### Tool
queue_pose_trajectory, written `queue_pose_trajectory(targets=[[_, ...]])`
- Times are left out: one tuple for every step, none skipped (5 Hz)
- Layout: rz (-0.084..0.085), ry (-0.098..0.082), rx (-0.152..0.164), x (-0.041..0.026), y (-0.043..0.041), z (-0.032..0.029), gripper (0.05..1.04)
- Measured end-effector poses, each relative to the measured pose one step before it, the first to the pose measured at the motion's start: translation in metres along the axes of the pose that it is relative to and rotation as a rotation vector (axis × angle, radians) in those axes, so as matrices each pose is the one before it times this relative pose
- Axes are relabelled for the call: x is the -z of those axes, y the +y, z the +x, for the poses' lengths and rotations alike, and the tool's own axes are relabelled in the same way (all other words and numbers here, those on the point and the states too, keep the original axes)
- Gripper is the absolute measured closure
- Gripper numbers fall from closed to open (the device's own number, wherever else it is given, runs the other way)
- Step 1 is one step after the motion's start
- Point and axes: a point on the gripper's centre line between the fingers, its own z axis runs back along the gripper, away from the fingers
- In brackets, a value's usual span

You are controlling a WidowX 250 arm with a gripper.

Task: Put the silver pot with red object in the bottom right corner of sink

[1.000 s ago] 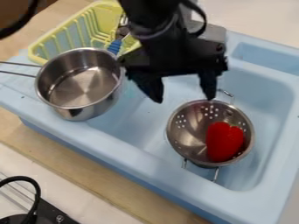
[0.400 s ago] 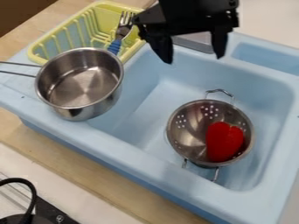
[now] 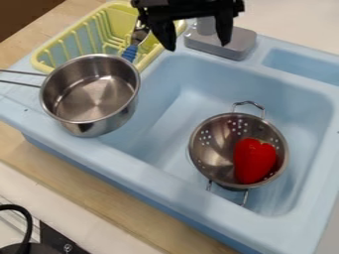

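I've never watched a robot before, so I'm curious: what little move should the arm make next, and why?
Probably just to lift the gripper away and leave the silver pot alone. The pot, with the red object inside, already sits toward the sink's lower right, and the gripper hangs open, well apart from it.

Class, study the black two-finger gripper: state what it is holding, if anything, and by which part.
Nothing is held: the black two-finger gripper hangs open above the far side of the blue plastic sink.
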Motion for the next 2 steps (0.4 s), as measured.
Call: queue_pose_trajectory(targets=[[0.0195, -0.002, 0.0191, -0.00098, 0.0049, 0.007, 0.085], [0.0216, -0.0053, -0.0083, 0.0005, 0.00977, 0.00363, 0.085]])
